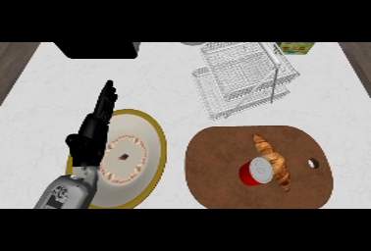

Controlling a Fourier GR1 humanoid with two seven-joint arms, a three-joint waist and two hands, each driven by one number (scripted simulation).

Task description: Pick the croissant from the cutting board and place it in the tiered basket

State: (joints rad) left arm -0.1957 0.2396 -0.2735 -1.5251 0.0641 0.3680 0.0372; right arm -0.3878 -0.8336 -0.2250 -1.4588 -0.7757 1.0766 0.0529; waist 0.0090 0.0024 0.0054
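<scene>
A golden-brown croissant (274,162) lies crosswise on the brown oval cutting board (217,162) at the lower right. A red can with a white top (255,172) stands against its left side. The white wire tiered basket (243,78) stands behind the board, at the upper middle. My left hand (95,127) rests open at the left, fingers straight and pointing away, over the left rim of a plate. It is well apart from the croissant. My right hand does not show.
A cream plate with a gold rim and a red dotted ring (148,147) lies left of the board. A black object (98,49) sits at the counter's far left edge. A green box (297,47) shows behind the basket.
</scene>
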